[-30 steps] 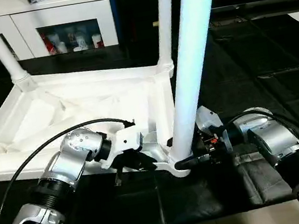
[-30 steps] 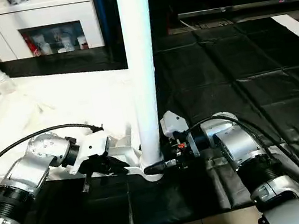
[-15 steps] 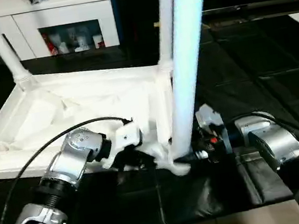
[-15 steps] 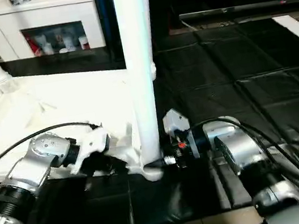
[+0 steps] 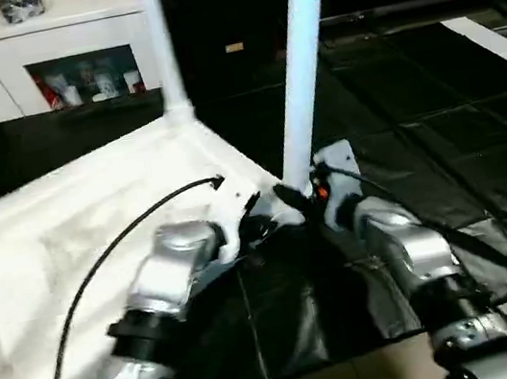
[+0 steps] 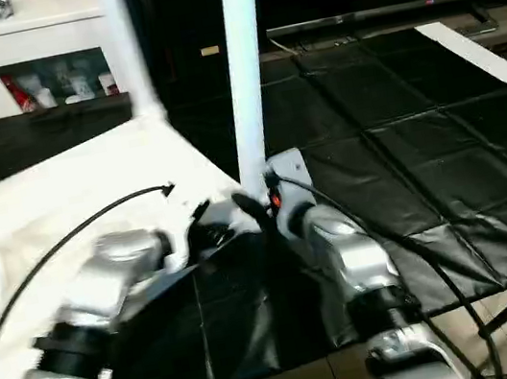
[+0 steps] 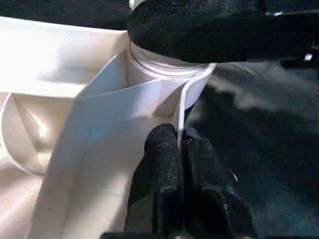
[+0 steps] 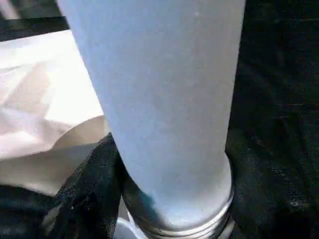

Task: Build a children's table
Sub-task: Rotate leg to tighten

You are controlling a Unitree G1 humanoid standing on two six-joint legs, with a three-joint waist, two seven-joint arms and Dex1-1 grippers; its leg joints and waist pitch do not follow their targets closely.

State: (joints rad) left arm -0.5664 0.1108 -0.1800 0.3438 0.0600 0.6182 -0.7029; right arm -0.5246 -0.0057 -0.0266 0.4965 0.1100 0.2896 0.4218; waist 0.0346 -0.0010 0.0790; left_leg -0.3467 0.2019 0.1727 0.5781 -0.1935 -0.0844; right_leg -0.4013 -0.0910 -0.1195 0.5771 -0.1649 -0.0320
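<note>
**Both claws at the near corner of the upturned table**

A black sheet covers the raised work surface, with a white cabinet (image 5: pixel 37 60) along the back. Your table top (image 5: pixel 59 251) rests upside down on the sheet. One leg (image 5: pixel 306 64) stands in the near corner socket and another leg (image 5: pixel 162 49) in the far corner. Your right gripper (image 5: pixel 292 199) is clasped around the near leg just above its socket. Your left gripper (image 7: pixel 178 149) is pinched shut on the thin rim beside that same corner.
</note>
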